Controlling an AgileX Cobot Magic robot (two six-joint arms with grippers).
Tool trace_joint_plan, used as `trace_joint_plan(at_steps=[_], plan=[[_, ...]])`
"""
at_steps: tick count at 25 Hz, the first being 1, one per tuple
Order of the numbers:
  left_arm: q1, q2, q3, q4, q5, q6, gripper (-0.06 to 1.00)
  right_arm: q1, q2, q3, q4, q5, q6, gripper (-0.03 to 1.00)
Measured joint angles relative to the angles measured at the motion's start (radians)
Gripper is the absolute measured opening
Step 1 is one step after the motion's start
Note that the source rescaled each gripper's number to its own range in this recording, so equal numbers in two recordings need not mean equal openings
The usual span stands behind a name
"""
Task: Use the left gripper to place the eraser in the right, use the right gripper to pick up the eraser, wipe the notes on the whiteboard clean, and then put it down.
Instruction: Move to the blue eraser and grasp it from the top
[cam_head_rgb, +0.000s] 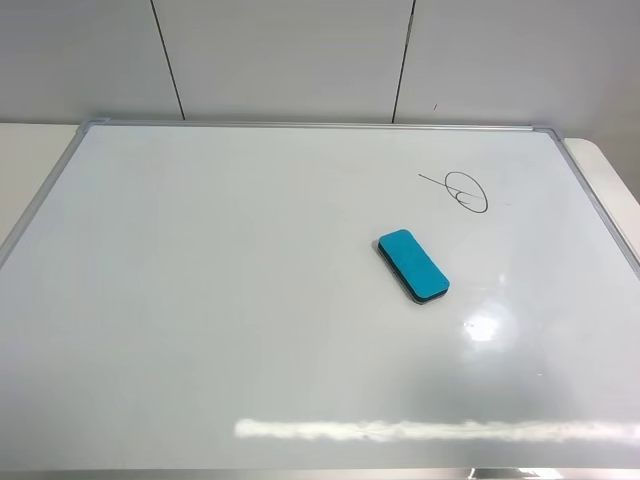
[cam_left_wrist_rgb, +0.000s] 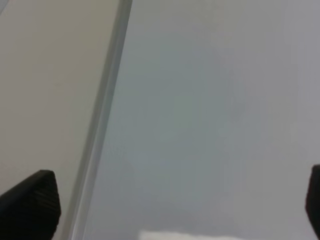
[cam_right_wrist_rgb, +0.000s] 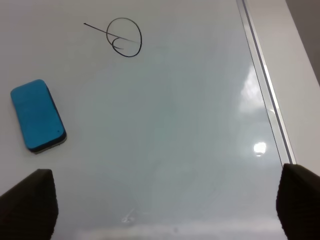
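The teal-blue eraser (cam_head_rgb: 412, 265) lies flat on the whiteboard (cam_head_rgb: 220, 300), right of centre, and also shows in the right wrist view (cam_right_wrist_rgb: 37, 115). The notes (cam_head_rgb: 460, 190), a black oval loop with a stroke through it, sit just beyond it toward the far right; the right wrist view shows them too (cam_right_wrist_rgb: 120, 37). Neither arm appears in the exterior high view. My right gripper (cam_right_wrist_rgb: 165, 212) is open and empty, hovering over the board's right part, apart from the eraser. My left gripper (cam_left_wrist_rgb: 175, 205) is open and empty above the board's left frame (cam_left_wrist_rgb: 100, 125).
The board's silver frame (cam_head_rgb: 310, 125) runs along the far edge and the right side (cam_right_wrist_rgb: 262, 85). The beige table (cam_head_rgb: 610, 180) shows beyond the frame on both sides. A grey panelled wall (cam_head_rgb: 300, 55) stands behind. Light glare (cam_head_rgb: 482, 327) lies on the board's near right.
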Motion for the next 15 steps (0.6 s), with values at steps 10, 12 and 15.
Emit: trace_joint_plan(at_steps=[10,12,15], plan=[[0.000,0.000,0.000,0.000,0.000,0.000,1.00,0.000,0.544,-0.234,0.096,0.003,-0.110,0.73],[0.000,0.000,0.000,0.000,0.000,0.000,1.00,0.000,0.665,-0.294,0.130,0.003,-0.152,0.73],[0.000,0.000,0.000,0.000,0.000,0.000,1.00,0.005,0.812,-0.357,0.188,0.024,-0.209,0.73]])
